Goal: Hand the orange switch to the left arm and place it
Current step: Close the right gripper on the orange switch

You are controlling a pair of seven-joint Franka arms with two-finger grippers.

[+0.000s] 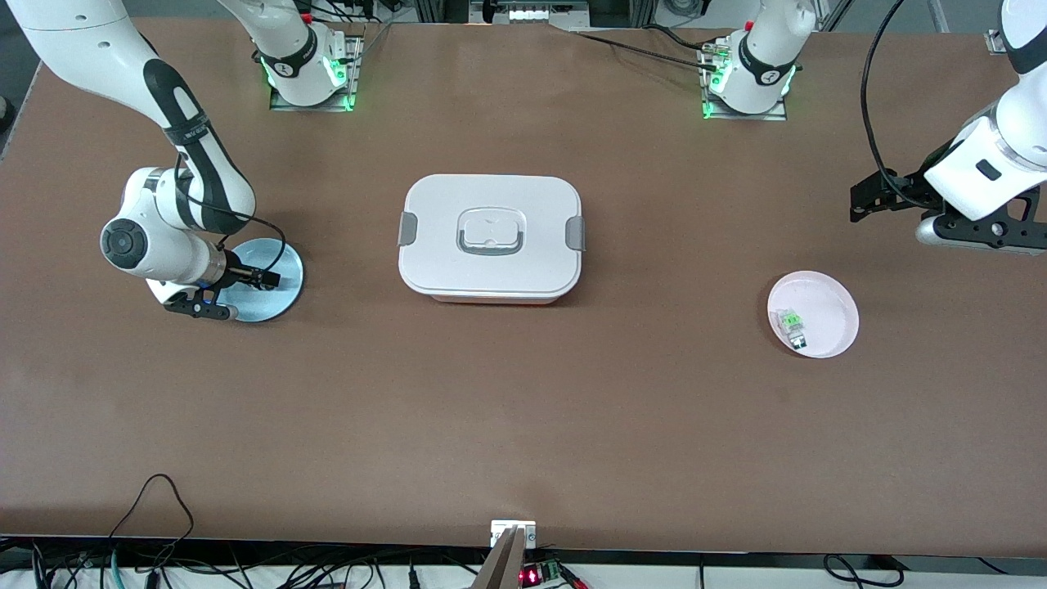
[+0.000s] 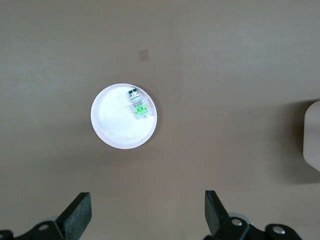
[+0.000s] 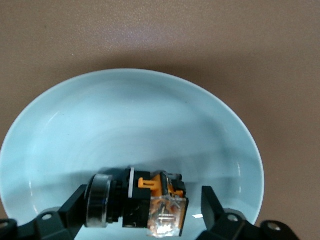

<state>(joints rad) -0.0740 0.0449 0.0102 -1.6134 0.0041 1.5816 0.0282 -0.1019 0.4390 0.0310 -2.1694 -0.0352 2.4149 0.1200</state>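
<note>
Your right gripper (image 3: 142,212) straddles the switch (image 3: 137,205) lying in the blue plate (image 3: 132,125), jaws apart and not yet clamped, so an off-centre squeeze could roll it away, while your left gripper (image 2: 147,212) waits open.

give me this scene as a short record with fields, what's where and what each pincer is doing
switch: orange switch lying in the blue plate at the right arm's end of the table
right pincer: down in the blue plate, fingers either side of the switch, a gap still showing
left pincer: open, waiting in the air near the pink plate
pink plate: holds a green part
box: lid on, mid-table between the two plates
</note>
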